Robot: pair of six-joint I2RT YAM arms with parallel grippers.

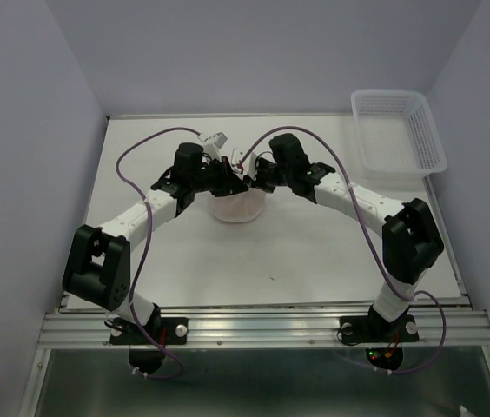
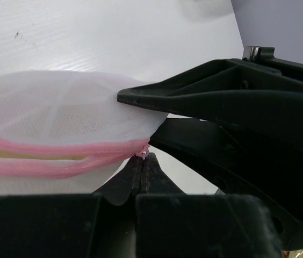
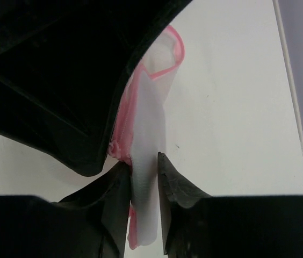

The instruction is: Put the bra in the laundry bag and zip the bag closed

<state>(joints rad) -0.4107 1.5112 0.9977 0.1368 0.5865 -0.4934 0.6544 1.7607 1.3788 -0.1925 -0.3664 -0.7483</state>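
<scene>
Laundry bag (image 2: 49, 102) is sitting right at both jaws. The left gripper (image 2: 142, 161) is clamping shut on the zipper (image 2: 60, 146) end, likely anchoring it. The right gripper (image 3: 143, 161) is pinching a mesh fold, probably for tension. The bra (image 2: 71, 121) is showing tan inside, beyond the fingertips.

- No legible text, label, brand, number or sign found in any of the three views.
- Nothing readable on any surface.

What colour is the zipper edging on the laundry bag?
Pink zipper edging, clearest in left wrist view.
</scene>
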